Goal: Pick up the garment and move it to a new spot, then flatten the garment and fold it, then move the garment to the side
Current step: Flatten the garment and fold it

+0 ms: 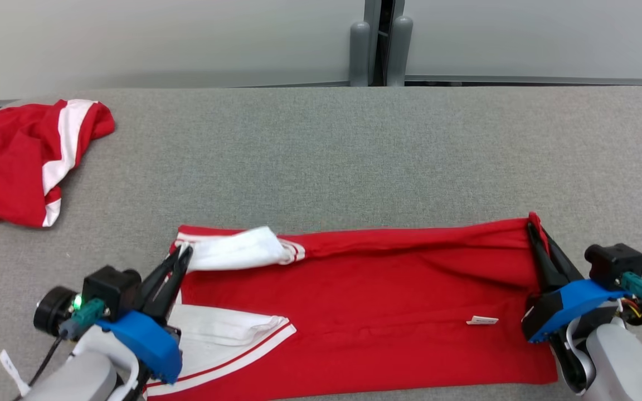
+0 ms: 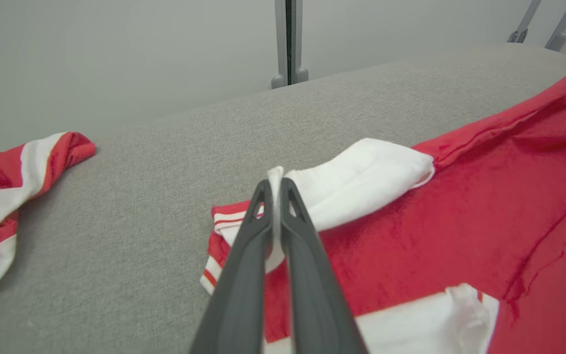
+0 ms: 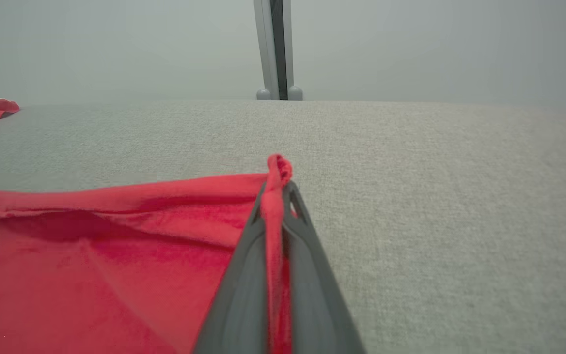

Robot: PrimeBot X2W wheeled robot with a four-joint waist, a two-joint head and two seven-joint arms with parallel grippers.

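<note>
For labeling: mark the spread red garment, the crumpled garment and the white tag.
spread red garment (image 1: 365, 289), head view, mid body.
crumpled garment (image 1: 3, 167), head view, red folds.
white tag (image 1: 482, 320), head view, its centre.

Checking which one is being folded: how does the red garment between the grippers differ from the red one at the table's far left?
The near garment lies spread wide; the far-left garment sits in a crumpled heap. The near garment is pinched at its ends by the left gripper and the right gripper; the far-left garment lies untouched. Both are red with white trim.
</note>
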